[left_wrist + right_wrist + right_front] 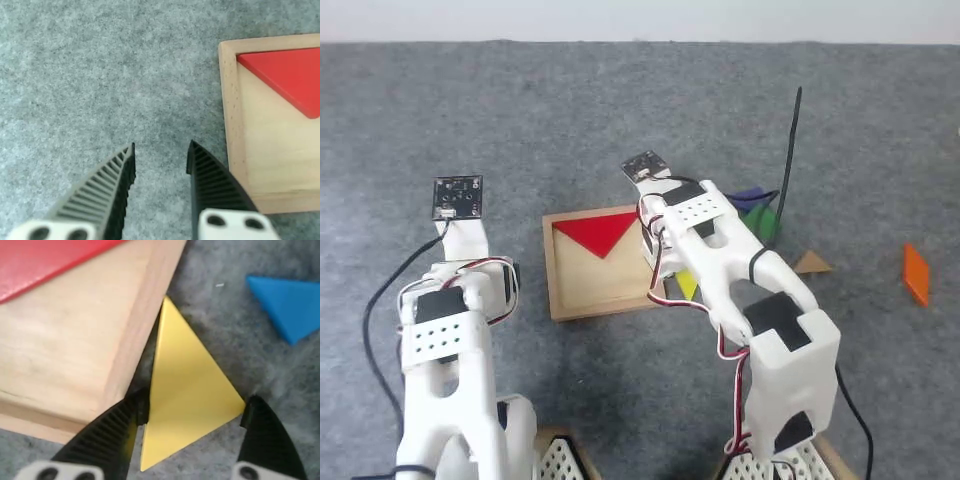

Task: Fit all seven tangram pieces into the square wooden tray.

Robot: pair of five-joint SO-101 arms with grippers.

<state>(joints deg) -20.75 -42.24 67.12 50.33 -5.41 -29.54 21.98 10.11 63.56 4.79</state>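
The square wooden tray (pixel 570 290) lies mid-table with a red triangle (pixel 605 232) in its far part. In the right wrist view a yellow triangle (pixel 187 390) lies on the carpet against the tray's outer wall (pixel 135 345). My right gripper (pixel 194 407) has closed on it, one fingertip at each side of the piece. A blue triangle (pixel 292 305) lies just beyond. My left gripper (pixel 162 150) hangs open and empty over bare carpet beside the tray's left rim (pixel 231 110).
Right of the tray lie a green piece (pixel 760 222), a purple piece (pixel 750 197), a tan triangle (pixel 811 263) and, far right, an orange piece (pixel 916 273). A thin black cable on my right arm loops up over the green piece. Grey carpet covers the table.
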